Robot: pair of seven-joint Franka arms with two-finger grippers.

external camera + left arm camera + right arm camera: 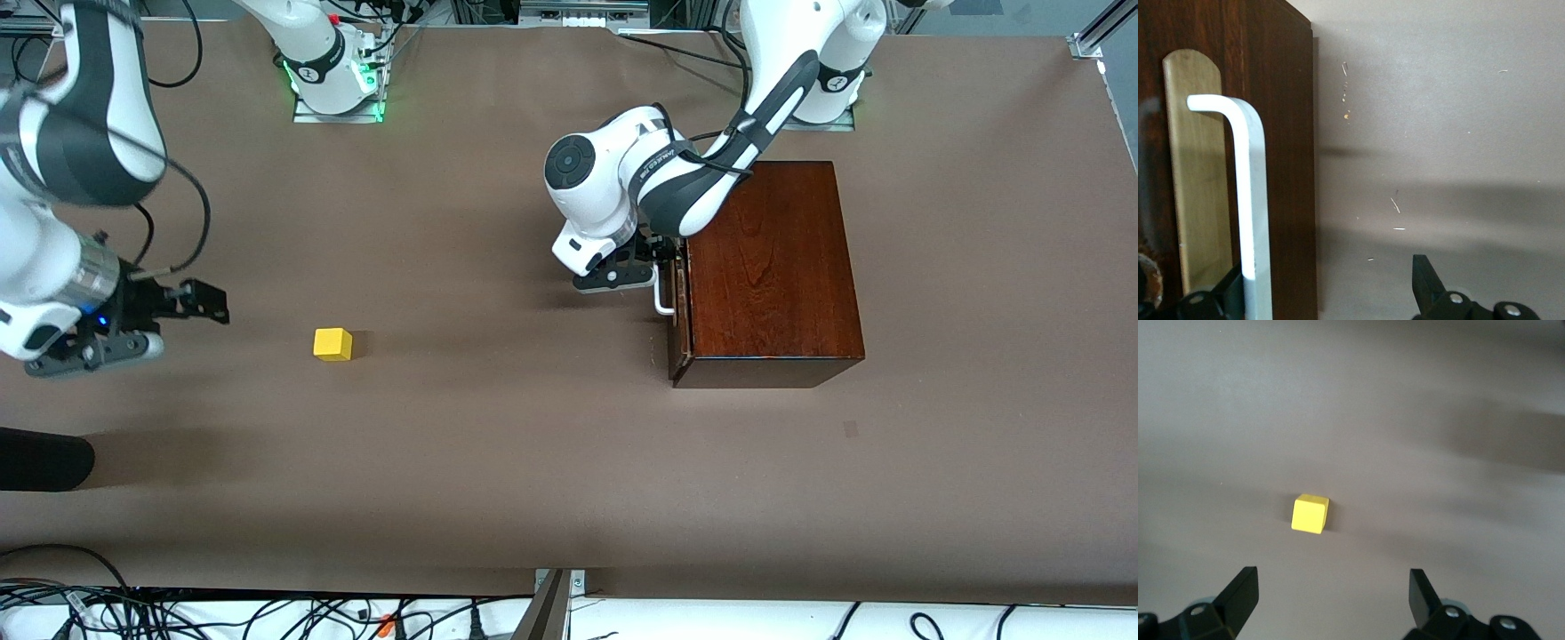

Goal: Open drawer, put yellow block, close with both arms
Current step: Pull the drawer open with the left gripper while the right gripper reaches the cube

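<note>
The dark reddish-brown wooden box [773,267] stands toward the left arm's end of the table. Its drawer front [681,311] faces the right arm's end and looks shut or nearly so. My left gripper [653,267] is at the white bar handle [662,298], open. In the left wrist view [1328,280] the handle [1248,200] lies between the fingers, close to one finger [1231,293], over a pale wood recess. The yellow block [332,344] sits on the table. My right gripper [182,324] hovers open and empty beside it; the block [1309,514] lies ahead of its fingertips [1331,587].
A brown mat covers the table [498,462]. A dark rounded object [40,458] pokes in at the right arm's end, nearer the front camera. Cables and a metal bracket [556,596] run along the near edge. Both arm bases stand at the table's edge farthest from the front camera.
</note>
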